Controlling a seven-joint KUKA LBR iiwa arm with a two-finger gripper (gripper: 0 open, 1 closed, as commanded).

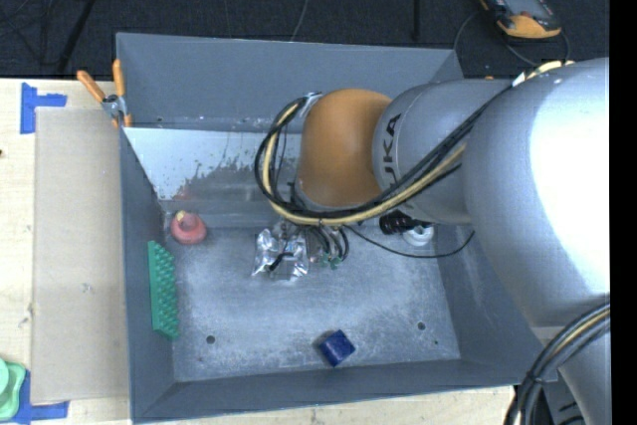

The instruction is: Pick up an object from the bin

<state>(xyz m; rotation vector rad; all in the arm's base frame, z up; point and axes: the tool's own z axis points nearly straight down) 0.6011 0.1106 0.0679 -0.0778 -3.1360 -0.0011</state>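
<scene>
1 glinting metal end effector (pixel 282 254)

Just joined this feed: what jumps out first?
The grey arm with its orange cover reaches in from the right, its hand low over the bin's middle. Around it lie a pink rounded piece and a green studded strip by the left wall, and a small blue block near the front.

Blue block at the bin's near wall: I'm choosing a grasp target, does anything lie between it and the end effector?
Nothing visible. Bare bin floor separates the end effector from the blue block; the pink piece and green strip lie off that line.
</scene>
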